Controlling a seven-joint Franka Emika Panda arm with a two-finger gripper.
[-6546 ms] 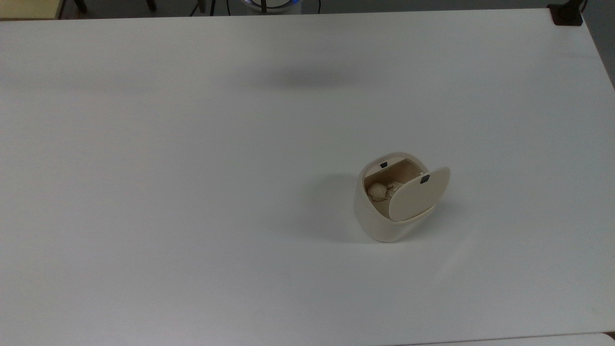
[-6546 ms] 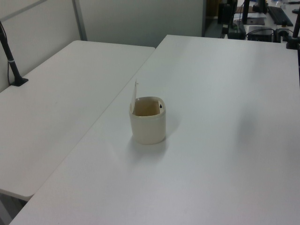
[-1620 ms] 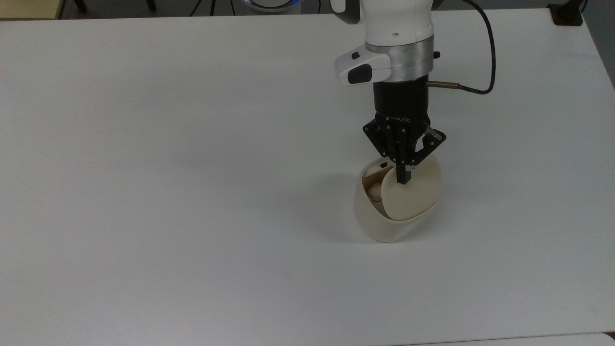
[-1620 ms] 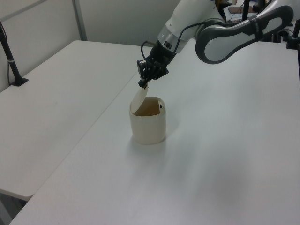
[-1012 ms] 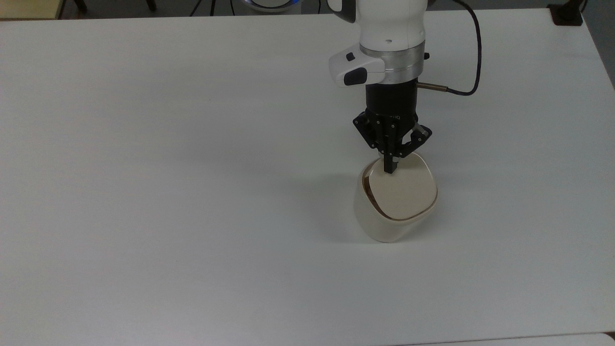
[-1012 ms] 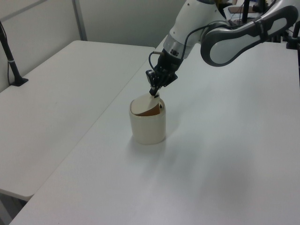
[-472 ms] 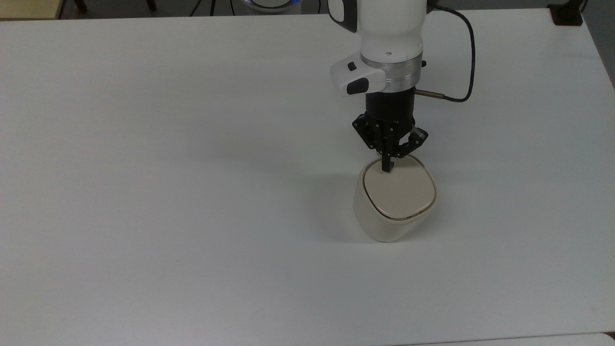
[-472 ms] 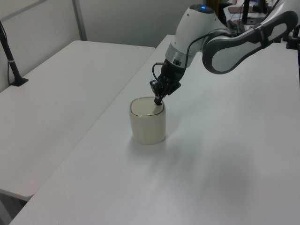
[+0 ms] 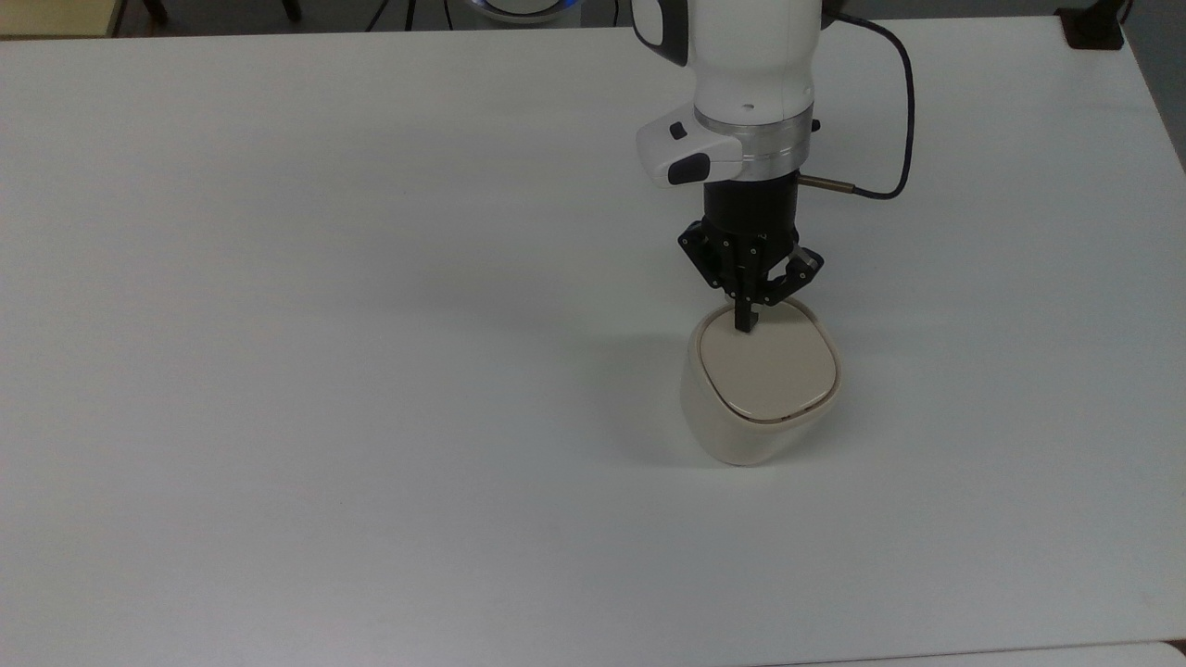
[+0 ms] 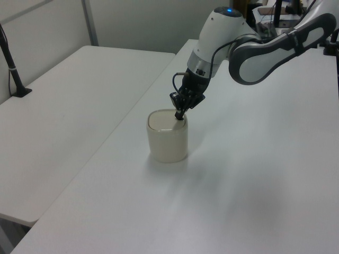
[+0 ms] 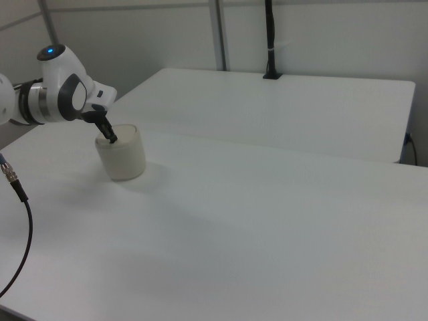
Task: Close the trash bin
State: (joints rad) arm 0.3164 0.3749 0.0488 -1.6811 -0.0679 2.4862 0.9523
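Observation:
The cream-white trash bin [image 9: 755,421] [image 10: 167,143] [image 11: 124,160] stands on the white table, right of centre in the top view. Its flat lid [image 9: 767,371] [image 10: 165,120] lies level in the rim, covering the inside. My black gripper [image 9: 745,326] [image 10: 180,116] [image 11: 110,139] points down from the white arm, shut, with its tips pressed on the lid's edge nearest the arm. Nothing is held between the fingers.
The white table [image 9: 371,371] spreads wide around the bin. A second white table [image 10: 69,106] [image 11: 301,107] adjoins it. A black post [image 10: 13,69] [image 11: 271,40] is clamped to that second table. A dark cable [image 9: 894,120] loops off the wrist.
The lid stood upright and open before the arm came in. My shut gripper pushed it down over the last seconds; since half a second ago, it has settled flat and little else moved.

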